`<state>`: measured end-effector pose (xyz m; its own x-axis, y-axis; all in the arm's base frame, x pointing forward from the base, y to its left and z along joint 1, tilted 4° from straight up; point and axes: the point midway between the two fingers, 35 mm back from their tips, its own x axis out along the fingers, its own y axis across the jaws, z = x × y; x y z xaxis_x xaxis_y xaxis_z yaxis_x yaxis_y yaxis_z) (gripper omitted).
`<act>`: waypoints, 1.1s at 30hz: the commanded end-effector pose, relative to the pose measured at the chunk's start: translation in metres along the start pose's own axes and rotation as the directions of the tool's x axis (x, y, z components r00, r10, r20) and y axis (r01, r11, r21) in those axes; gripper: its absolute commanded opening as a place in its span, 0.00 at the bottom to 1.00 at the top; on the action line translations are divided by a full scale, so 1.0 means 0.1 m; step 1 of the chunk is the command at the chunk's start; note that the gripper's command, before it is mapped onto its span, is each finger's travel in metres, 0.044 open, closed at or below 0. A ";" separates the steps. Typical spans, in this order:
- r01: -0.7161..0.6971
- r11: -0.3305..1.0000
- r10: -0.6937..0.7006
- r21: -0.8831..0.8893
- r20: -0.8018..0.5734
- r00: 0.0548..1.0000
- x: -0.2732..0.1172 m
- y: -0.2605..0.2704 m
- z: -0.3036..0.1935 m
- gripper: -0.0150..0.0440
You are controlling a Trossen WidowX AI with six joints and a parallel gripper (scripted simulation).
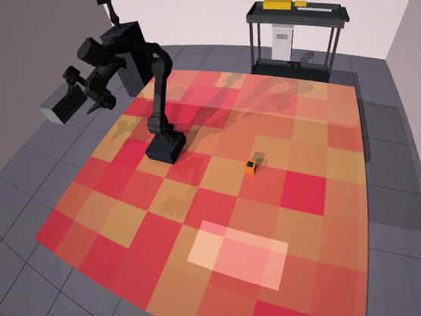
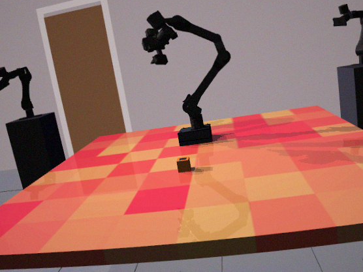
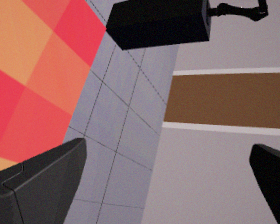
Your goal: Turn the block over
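The small orange block [image 1: 250, 170] [image 2: 184, 166] rests on the patterned table [image 1: 307, 194] [image 2: 157, 199], in front of the arm's base. Its dark square mark [image 1: 250, 164] [image 2: 183, 158] is on the top face, facing up. My gripper [image 3: 170, 150] is open, its two fingers wide apart with nothing between them. In the top and exterior views it hangs high in the air, well away from the block. The wrist view looks past the table's edge to the floor and a wall, and the block does not show there.
My arm's dark base [image 1: 165, 148] [image 2: 195, 136] stands on the table behind the block. Other black arms stand on pedestals [image 2: 36, 147] [image 3: 160, 25] beyond the table. A dark cart [image 1: 297, 17] with yellow boxes stands beyond another edge. A brown door [image 2: 85, 79] [image 3: 225, 100] is in the wall.
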<state>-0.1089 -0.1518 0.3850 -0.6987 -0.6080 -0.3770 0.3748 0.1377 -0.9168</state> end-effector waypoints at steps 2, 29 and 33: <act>-0.019 1.000 0.019 -0.004 0.025 1.000 0.03 0.03 0.09 1.00; -0.573 0.614 0.780 -0.543 0.305 0.547 -1.16 2.68 2.63 1.00; -0.597 0.507 0.846 -0.622 0.228 0.482 -1.58 3.21 2.64 1.00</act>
<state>0.2433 -0.2450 0.2132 0.1057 -0.4493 -0.8871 0.2863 0.8681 -0.4055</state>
